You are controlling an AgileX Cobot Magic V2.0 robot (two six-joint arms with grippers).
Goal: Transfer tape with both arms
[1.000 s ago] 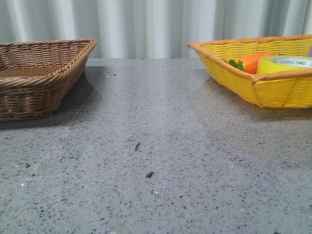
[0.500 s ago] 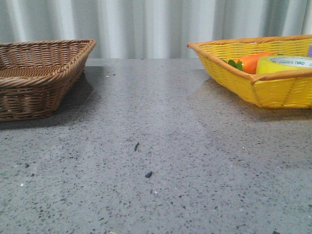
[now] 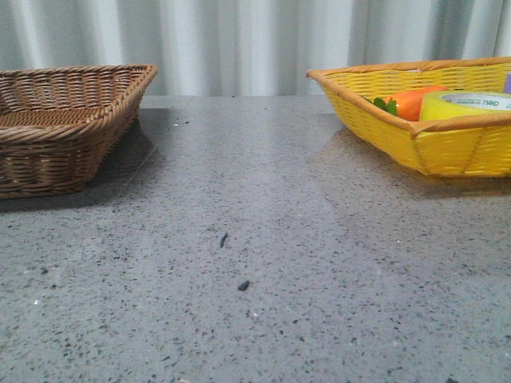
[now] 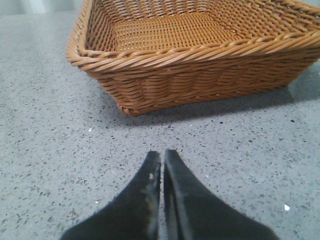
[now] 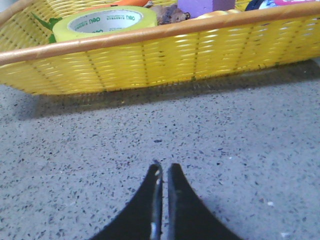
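The tape lies flat in the yellow basket at the right of the grey speckled tabletop, its white core with green letters facing up. Only its top and part of its side rise above the basket's near rim in the front view. Just beside it, further toward the middle of the scene, is an orange carrot with green leaves. A purple block and a brown lump also sit in that basket, to the right of the tape as the right wrist view shows it.

The right hand is low over the tabletop in front of the yellow basket, outside its near wall and apart from it. Its 2 dark fingers are together, with only a thin slit between the tips, and they hold nothing.

The left hand is likewise low over the tabletop, facing the brown wicker basket, with a strip of bare stone between them. Its 2 fingers are pressed together and empty.

The brown basket stands at the left of the tabletop, well apart from the yellow one. Neither hand shows in the front view. Pale pleated curtains hang behind.
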